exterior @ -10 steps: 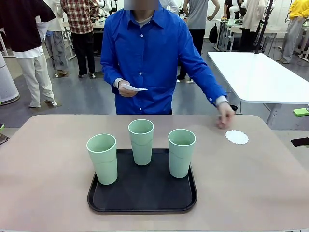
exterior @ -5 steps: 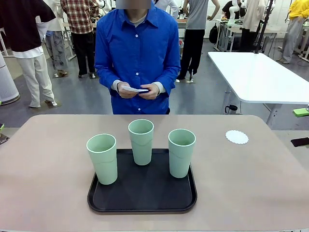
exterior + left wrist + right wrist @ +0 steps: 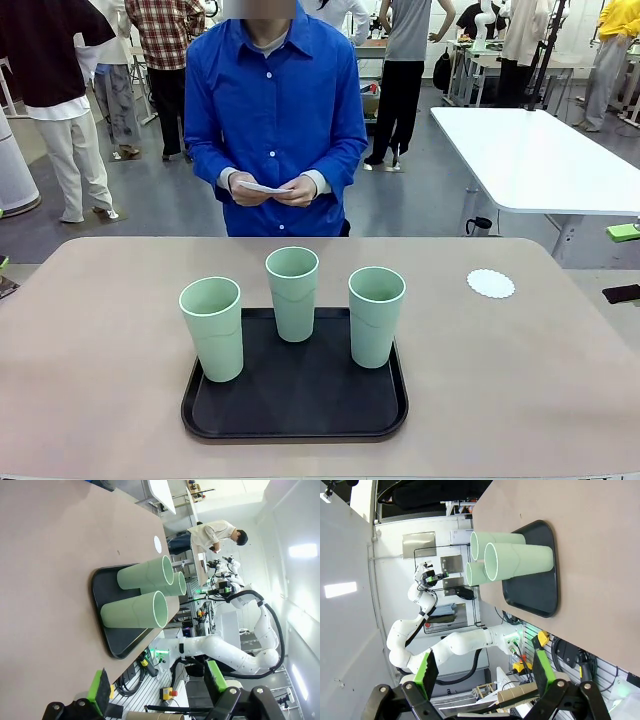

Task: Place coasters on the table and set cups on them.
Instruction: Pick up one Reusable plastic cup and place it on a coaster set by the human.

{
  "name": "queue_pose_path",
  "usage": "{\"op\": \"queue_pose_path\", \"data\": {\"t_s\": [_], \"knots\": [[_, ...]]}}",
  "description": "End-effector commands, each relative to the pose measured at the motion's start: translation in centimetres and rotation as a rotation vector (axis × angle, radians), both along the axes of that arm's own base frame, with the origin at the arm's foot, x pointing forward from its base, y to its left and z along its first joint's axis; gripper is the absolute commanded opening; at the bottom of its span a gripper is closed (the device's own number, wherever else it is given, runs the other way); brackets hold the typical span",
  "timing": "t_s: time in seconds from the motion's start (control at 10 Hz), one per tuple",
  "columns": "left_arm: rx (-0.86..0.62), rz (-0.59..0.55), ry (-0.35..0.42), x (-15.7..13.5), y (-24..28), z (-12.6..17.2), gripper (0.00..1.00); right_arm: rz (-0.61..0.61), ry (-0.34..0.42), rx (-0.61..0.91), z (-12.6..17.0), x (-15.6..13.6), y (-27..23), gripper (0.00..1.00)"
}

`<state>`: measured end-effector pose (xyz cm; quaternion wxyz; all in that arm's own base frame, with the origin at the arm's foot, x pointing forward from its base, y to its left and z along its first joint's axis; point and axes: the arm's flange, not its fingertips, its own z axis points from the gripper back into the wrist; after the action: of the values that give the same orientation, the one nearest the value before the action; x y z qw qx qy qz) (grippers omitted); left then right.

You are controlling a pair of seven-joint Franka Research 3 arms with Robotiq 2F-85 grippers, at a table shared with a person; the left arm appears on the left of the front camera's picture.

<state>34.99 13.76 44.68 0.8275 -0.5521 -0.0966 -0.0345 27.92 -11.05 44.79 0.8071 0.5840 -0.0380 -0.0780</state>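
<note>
One coaster (image 3: 490,283) lies on the table (image 3: 100,340) right of the three upright cups (image 3: 292,293), nearer the right gripper (image 3: 484,670) than the left gripper (image 3: 157,685), both open and empty.

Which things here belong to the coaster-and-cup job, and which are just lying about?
Job: three cups; one coaster on the table; white pieces, likely coasters, held by the person.
Lying about: black tray under the cups; white table behind; dark object at the right edge.
</note>
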Motion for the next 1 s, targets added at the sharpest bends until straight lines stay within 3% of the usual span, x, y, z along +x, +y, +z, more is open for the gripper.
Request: {"op": "queue_pose_path", "data": {"t_s": [0.0,0.7,0.8,0.9], "knots": [[-0.006,0.0,-0.004,-0.1,0.1,0.0,1.0,-0.003,-0.003,0.0,0.0,0.1,-0.1,1.0],[-0.006,0.0,-0.004,-0.1,0.1,0.0,1.0,0.0,0.0,0.0,0.0,0.0,0.0,1.0],[-0.006,0.0,-0.004,-0.1,0.1,0.0,1.0,0.198,-0.109,-0.189,1.3,1.9,0.9,1.0],[-0.006,0.0,-0.004,-0.1,0.1,0.0,1.0,0.225,-0.267,-0.367,3.3,4.3,2.1,1.0]]}}
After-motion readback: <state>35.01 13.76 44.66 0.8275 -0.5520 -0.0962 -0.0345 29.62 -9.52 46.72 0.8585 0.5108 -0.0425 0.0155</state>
